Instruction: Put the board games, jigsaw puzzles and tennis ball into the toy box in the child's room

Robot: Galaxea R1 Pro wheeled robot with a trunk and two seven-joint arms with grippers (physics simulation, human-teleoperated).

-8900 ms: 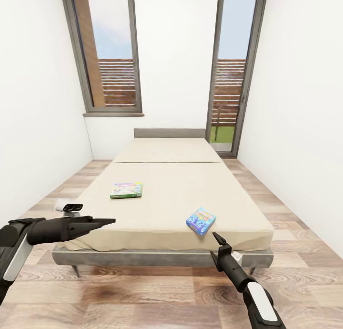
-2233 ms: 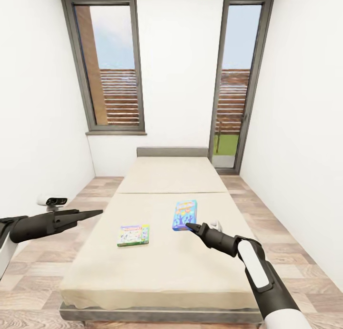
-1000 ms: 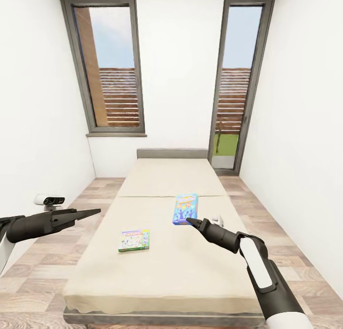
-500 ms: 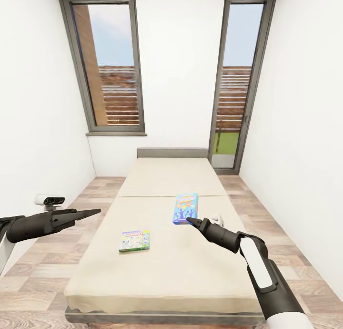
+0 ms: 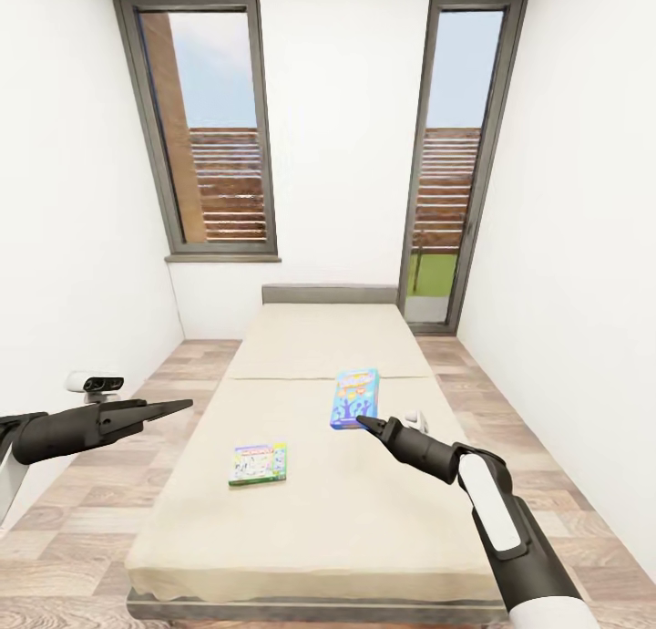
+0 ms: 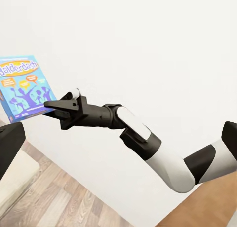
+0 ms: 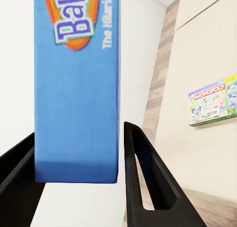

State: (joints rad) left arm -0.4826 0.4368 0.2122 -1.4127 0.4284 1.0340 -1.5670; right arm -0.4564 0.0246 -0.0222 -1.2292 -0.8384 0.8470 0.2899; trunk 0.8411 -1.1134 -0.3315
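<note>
Blue board game still in right hand

Right gripper grips lower edge of blue board game, held upright above the bed.

Two board games in all: one blue box and one green-and-white Monopoly box. One bed, two tall windows, one wood floor and three white walls. Two robot arms, the left gripper and the right gripper, plus one small white camera on the left arm.
</note>
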